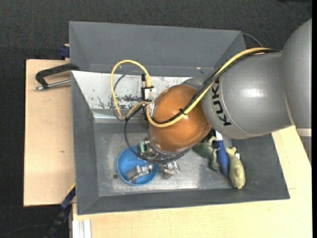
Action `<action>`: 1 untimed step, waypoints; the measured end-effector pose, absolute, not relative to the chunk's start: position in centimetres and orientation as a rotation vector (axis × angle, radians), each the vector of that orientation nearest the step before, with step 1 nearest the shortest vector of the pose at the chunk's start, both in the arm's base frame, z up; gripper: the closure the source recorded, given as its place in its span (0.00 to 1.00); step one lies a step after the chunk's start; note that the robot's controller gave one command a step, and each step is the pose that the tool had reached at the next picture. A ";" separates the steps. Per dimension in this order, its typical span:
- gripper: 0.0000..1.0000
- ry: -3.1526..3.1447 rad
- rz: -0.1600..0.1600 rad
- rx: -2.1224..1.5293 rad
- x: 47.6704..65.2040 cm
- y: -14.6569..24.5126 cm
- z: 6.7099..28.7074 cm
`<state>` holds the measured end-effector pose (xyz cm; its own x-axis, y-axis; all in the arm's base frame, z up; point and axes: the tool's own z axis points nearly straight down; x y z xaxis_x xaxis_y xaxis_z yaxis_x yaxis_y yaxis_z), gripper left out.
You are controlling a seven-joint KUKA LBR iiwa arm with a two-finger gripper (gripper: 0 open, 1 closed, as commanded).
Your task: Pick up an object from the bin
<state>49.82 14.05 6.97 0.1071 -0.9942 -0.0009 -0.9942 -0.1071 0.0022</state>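
So the thing under your hand point(157, 169) is the little blue bowl point(125, 165), sitting on the floor of the bin point(82, 133) at the front left, well apart from the small heap point(225, 158) of green, blue and yellowish bits over on the right.

Handling-wise, my guess is it's thin moulded plastic: light, stiff enough not to fold, but smooth and kinda slippery. It probably won't break, but it could skate across the metal floor or tip up if you push on one side. The rim is the only real place to take it. The body is too wide and round to span, so pinch the wall, one finger inside and one outside.

That's pretty much how the hand sits right now. The fingers look apart, one metal tip down inside the bowl and the other just outside its right edge, with the rim between them, not clamped yet as far as I can tell.

Looks: bright blue, round, shallow, open side up, plain inside. The gripper's metalwork hides its top right edge.
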 end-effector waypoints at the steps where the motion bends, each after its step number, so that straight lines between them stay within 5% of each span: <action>1: 0.00 -2.123 -0.003 2.328 50.9 19.2 7.1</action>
<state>50.87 19.17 7.11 0.0920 -0.9957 -0.0076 -0.9957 -0.0920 -0.0056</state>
